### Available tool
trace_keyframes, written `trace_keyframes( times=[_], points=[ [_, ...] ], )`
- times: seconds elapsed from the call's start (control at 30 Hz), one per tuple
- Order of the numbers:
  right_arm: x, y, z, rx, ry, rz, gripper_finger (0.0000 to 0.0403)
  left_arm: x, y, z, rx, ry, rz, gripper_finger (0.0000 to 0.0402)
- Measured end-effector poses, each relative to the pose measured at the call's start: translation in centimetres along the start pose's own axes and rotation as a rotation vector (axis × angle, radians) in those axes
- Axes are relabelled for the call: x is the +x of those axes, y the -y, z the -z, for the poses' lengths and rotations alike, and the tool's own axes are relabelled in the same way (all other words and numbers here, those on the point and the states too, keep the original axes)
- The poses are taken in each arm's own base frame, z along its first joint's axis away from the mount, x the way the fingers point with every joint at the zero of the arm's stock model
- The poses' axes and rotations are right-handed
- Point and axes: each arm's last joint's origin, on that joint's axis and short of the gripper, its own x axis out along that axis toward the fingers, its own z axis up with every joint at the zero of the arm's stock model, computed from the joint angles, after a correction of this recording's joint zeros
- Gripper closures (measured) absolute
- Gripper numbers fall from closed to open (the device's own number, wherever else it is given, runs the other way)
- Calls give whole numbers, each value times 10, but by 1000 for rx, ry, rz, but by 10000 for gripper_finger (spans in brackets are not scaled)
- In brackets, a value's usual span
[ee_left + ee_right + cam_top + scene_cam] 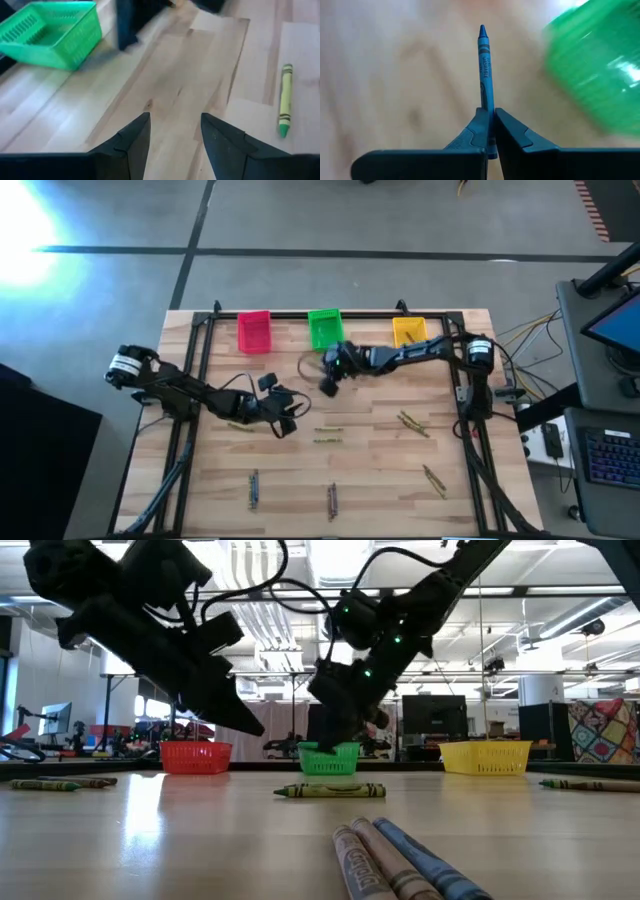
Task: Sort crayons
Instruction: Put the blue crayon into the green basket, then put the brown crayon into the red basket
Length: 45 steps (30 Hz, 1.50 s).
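my right gripper [490,131] is clamped on a blue crayon [485,65], held near one end so most of it pokes out past my fingertips. from above, this gripper [330,380] hangs just in front of the green bin [324,328], between the pink bin [254,331] and the yellow bin [408,330]. i judge the step is carrying this crayon to its bin; no blue bin shows, so i cannot tell which one is right. to do it well, i should keep the squeeze firm, lift the long free end clear of the bin's rim, centre it over the opening, and only then let go. my left gripper [175,140] waits partly open and empty over bare table [380,460], with a green crayon [285,100] nearby. other crayons lie scattered across the near side.
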Motion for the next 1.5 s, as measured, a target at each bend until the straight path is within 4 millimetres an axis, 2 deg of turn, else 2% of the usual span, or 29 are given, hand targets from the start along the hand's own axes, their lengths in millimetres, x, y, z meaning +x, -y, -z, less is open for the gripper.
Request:
trace_keyframes(
  times=[0.1, 0.33, 0.47, 0.63, 0.77, 0.97, 1.07, 1.17, 1.33, 1.5],
  points=[
    [0, 18, -9, 38, 17, 32, 390, -3, -4, 2, -72, 10, -29, 242],
    [-1, 48, -28, 110, 115, 139, 390, -19, -17, 6, -149, 47, -46, 242],
    [-3, 56, -34, 173, 152, 253, 390, -30, -25, 6, -177, 81, -32, 242],
    [-4, 58, -36, 145, 159, 302, 384, -40, -33, 10, -194, 97, -26, 242],
    [-4, 62, -33, 143, 123, 317, 348, -42, -37, 14, -214, 107, -53, 242],
    [-4, 63, -31, 146, 100, 315, 263, -42, -39, 18, -246, 108, -77, 242],
    [-5, 57, -31, 128, 82, 269, 235, -41, -39, 21, -233, 96, -80, 242],
    [-11, 41, -32, 102, 61, 154, 227, -41, -41, 27, -187, 52, -95, 242],
    [-30, -4, -21, -8, 6, 42, 237, -42, -40, 35, -153, -100, 27, 252],
    [-47, -46, -1, -94, -63, -27, 240, -53, -46, 28, -92, -264, -17, 270]
  ],
)
